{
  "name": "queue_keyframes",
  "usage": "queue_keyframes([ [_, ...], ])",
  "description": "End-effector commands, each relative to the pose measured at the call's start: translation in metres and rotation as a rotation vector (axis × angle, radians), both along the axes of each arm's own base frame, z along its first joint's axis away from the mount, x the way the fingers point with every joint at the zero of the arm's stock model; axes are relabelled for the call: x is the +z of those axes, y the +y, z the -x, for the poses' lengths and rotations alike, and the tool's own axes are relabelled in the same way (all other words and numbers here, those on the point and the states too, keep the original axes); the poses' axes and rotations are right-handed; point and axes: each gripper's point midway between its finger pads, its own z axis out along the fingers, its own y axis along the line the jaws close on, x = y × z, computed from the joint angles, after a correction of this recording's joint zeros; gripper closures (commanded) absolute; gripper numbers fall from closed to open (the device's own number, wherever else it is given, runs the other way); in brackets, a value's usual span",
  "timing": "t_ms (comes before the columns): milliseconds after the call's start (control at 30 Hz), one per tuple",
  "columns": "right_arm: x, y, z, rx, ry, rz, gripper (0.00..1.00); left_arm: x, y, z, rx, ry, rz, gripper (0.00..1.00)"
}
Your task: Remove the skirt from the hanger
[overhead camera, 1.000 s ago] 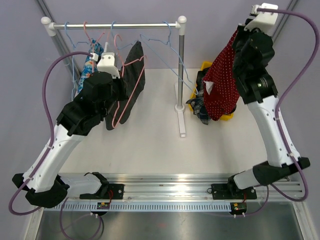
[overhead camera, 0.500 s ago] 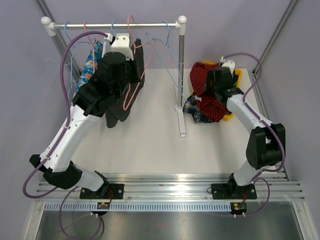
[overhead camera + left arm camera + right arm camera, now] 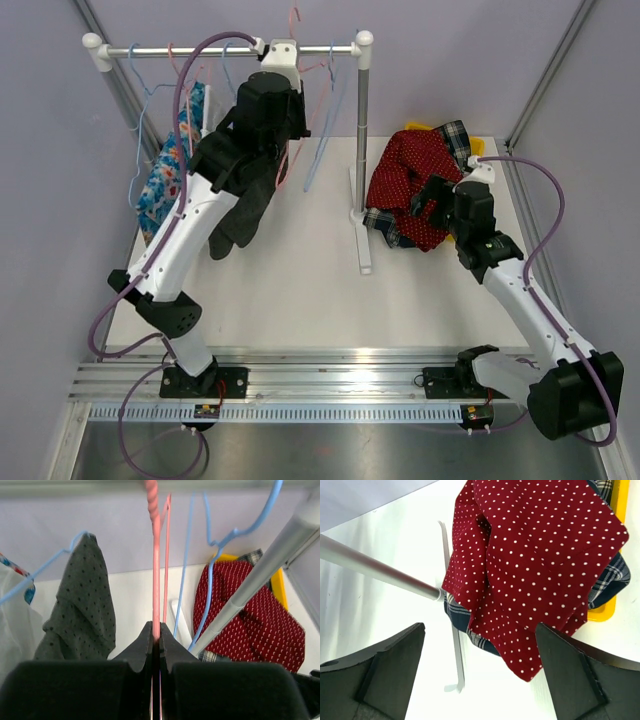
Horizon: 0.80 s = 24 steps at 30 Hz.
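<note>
The left claw [image 3: 156, 630] is clenching the pink hanger [image 3: 156, 555] at 12 o'clock, likely for rehanging; the right claw [image 3: 480, 630], released, is hovering over the red skirt [image 3: 535, 555] at 3 o'clock.

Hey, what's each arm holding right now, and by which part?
The left fingers pinch the pink hanger by the plain wire below its twisted neck. The right fingers stand open and hold nothing, facing the red dotted skirt.
</note>
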Motion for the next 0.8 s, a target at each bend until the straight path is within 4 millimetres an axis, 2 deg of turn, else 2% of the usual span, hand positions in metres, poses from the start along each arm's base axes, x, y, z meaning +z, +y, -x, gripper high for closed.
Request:
queue_keyframes([
  [0,0.003,0.0,0.01,0.021,0.002,0.016,0.0,-0.007,-0.005,0.003,-0.017,0.02,0.057,0.95],
  [100,0.008,-0.003,0.018,0.02,-0.008,0.019,0.01,-0.019,-0.003,0.012,-0.018,0.053,0.064,0.93],
  [133,0.01,-0.004,0.021,0.021,-0.016,0.012,0.01,-0.018,-0.002,0.016,-0.018,0.052,0.062,0.91],
  [167,0.007,-0.004,0.024,0.024,-0.005,0.012,0.01,-0.012,-0.001,0.025,-0.027,0.043,0.073,0.85],
  [200,0.006,-0.003,0.026,0.029,-0.002,0.009,0.01,-0.003,0.002,0.032,-0.028,0.032,0.078,0.73],
  [233,0.008,-0.003,0.028,0.031,-0.005,0.003,0.0,0.007,0.008,0.037,-0.014,0.012,0.081,0.54],
  [267,0.006,-0.003,0.032,0.031,0.004,0.002,0.01,0.013,0.012,0.045,-0.018,0.005,0.072,0.44],
  [300,0.004,-0.004,0.034,0.033,0.009,0.002,0.01,0.04,0.022,0.057,-0.022,-0.046,0.109,0.33],
  [333,0.008,-0.004,0.037,0.035,-0.001,-0.004,0.01,0.049,0.029,0.062,-0.018,-0.063,0.112,0.19],
  [367,0.006,-0.004,0.041,0.038,0.008,-0.001,0.0,0.069,0.043,0.073,-0.009,-0.103,0.118,0.15],
  [433,0.01,-0.007,0.048,0.037,-0.004,0.0,0.01,0.083,0.063,0.082,0.034,-0.138,0.107,0.05],
  [500,0.01,-0.009,0.052,0.033,-0.007,0.006,0.01,0.089,0.083,0.09,0.067,-0.159,0.08,0.03],
  [533,0.012,-0.011,0.055,0.033,-0.009,0.009,0.01,0.089,0.096,0.087,0.096,-0.158,0.073,0.02],
  [633,0.013,-0.009,0.058,0.042,-0.008,0.003,0.01,0.077,0.121,0.084,0.135,-0.129,0.06,0.02],
  [767,0.015,-0.01,0.06,0.04,-0.012,-0.003,0.0,0.062,0.135,0.075,0.155,-0.112,0.033,0.04],
])
